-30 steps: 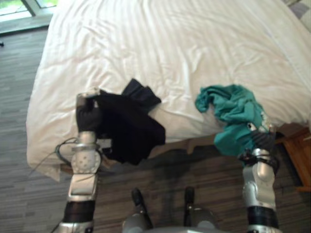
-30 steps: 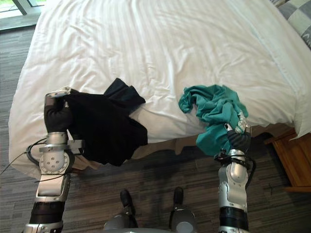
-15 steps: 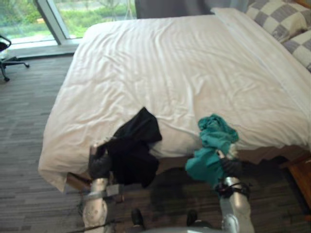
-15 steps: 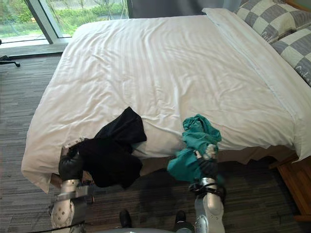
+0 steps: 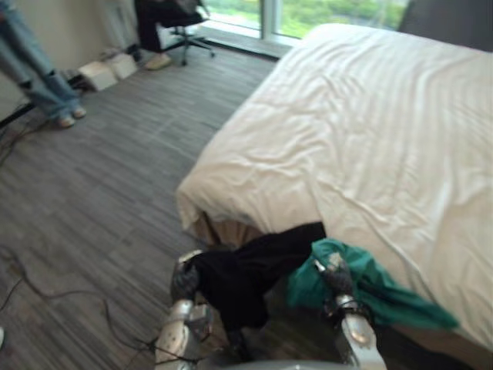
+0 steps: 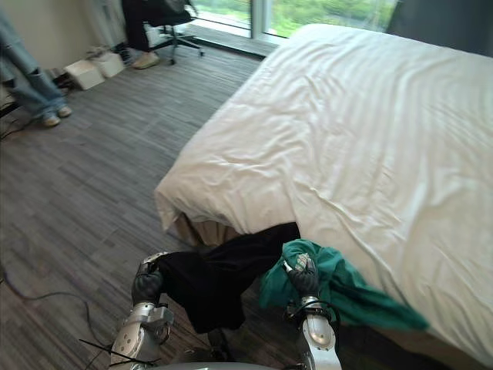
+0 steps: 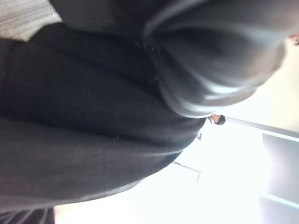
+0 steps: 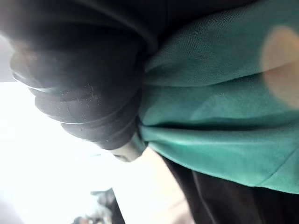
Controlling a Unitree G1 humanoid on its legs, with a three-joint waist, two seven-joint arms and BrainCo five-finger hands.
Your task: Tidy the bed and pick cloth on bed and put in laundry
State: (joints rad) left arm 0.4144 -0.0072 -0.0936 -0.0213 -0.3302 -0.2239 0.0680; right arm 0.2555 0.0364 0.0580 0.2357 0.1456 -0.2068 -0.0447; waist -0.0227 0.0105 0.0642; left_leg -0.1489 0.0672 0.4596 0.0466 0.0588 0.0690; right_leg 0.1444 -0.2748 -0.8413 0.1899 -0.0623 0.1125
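My left hand (image 5: 183, 279) is low in front of me, curled on a black cloth (image 5: 246, 270) that hangs from it and stretches up to the edge of the white bed (image 5: 370, 139). Close beside it, my right hand (image 6: 303, 274) is shut on a teal cloth (image 6: 347, 289) that trails off along the bed's side. The two cloths touch between the hands. In the left wrist view the black cloth (image 7: 70, 116) lies right against the hand. The teal cloth (image 8: 210, 116) bunches beside the dark cover in the right wrist view.
The bed's near corner (image 5: 192, 208) stands just ahead of the hands. A person's legs in jeans (image 5: 35, 77) stand at the far left on the wooden floor (image 5: 100, 169). An office chair (image 5: 173, 19) and small boxes (image 5: 108, 71) sit by the window.
The camera has swung left, so the bed now lies to the right. Both hands have come closer together and lower, with the cloths drawn mostly off the bed.
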